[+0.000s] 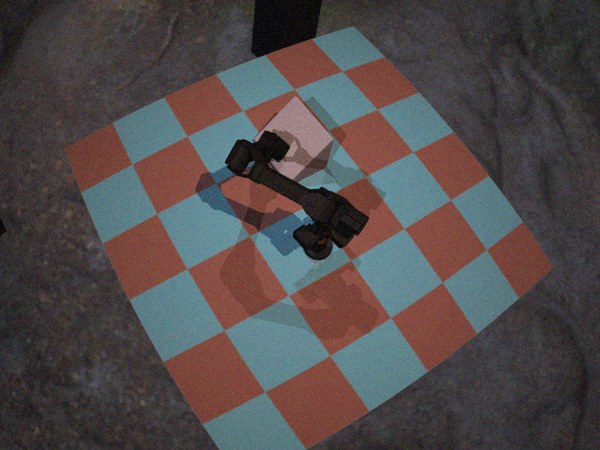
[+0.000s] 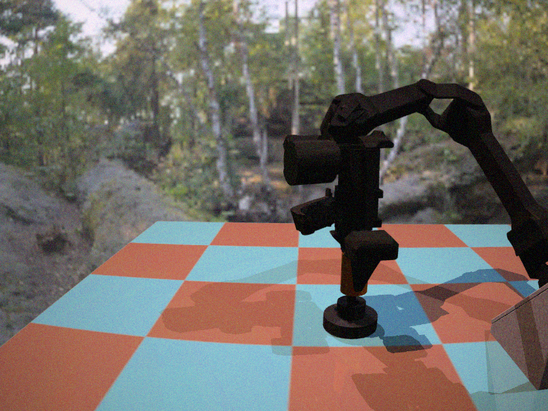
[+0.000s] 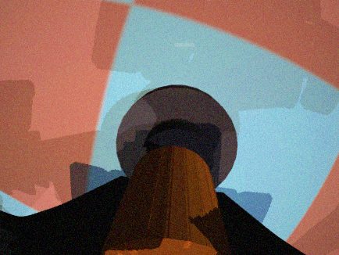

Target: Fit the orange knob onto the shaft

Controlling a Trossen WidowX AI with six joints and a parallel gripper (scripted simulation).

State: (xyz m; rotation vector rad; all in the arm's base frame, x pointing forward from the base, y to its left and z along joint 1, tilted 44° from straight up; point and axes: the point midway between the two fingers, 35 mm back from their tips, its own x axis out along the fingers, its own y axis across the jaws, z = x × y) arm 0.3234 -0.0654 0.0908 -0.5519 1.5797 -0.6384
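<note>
The orange knob point(image 2: 347, 274) point(image 3: 172, 203) is upright between the fingers of my gripper point(image 2: 355, 283) point(image 3: 170, 193), which is shut on it. The dark round pedestal point(image 1: 318, 252) point(image 2: 332, 324) point(image 3: 176, 102) stands on the checkered table directly below, with a narrower raised hub point(image 2: 350, 306) in its middle. In the exterior view the knob's lower end is just above the hub, with a small gap between them. A short dark piece of the shaft point(image 2: 351, 297) shows in that gap. How far the shaft reaches into the knob, and both flat sides, are hidden.
A pale slanted block point(image 1: 299, 112) point(image 2: 515, 331) stands on the checkered table point(image 1: 290, 411) point(image 2: 198, 376), near the arm's base end. The arm arches from there to the pedestal. A dark post point(image 1: 285, 24) stands beyond the table's far edge in the top view.
</note>
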